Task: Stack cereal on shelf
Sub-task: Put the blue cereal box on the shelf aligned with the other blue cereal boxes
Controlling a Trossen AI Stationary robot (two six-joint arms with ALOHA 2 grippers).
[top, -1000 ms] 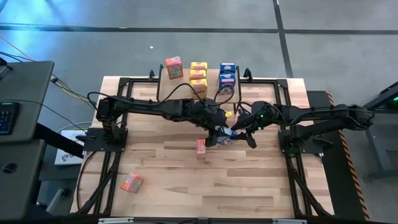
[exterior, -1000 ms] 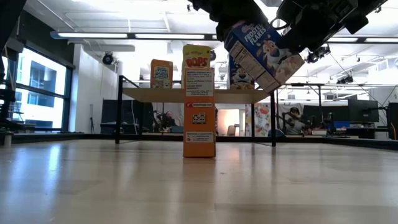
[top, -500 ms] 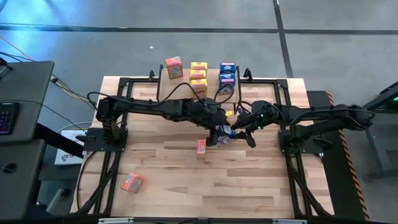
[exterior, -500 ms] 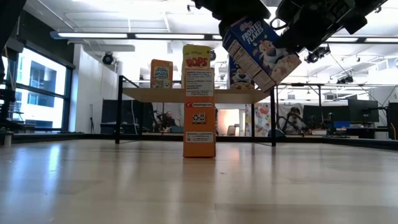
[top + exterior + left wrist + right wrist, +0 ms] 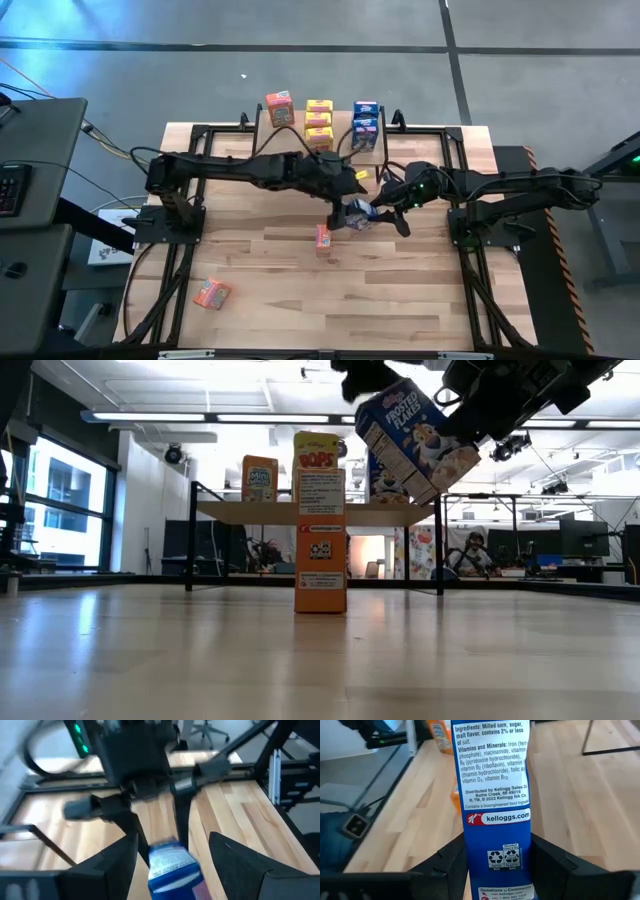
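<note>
Right gripper (image 5: 377, 212): it was over the middle of the table, and its fingers (image 5: 555, 865) were clamped on a blue cereal box (image 5: 417, 436). The box was lifted in the air and tilted, well above the tabletop (image 5: 400, 290).
Left gripper (image 5: 345, 212): it was just beside the same blue box, on its left side. Its fingers (image 5: 107, 870) stood apart – one on each side of the box's end, without pressing it.
Blue box in the wrist views: the right wrist view showed its narrow printed side between the two dark fingers; the left wrist view showed only its blue and white end (image 5: 172, 867).
Standing orange box (image 5: 323, 237): it stood upright on the tabletop, alone, near the centre and just in front of the grippers.
Lying orange box (image 5: 211, 293): it lay flat on the tabletop at the front left, well apart from all the others.
Shelf (image 5: 298, 125): it stood at the far edge of the table. On its top were one orange-red box (image 5: 279, 108) at the left, yellow boxes (image 5: 319, 121) in the middle and blue boxes (image 5: 365, 118) at the right.
Small yellow thing (image 5: 364, 178): it was a tag on the left gripper itself.
</note>
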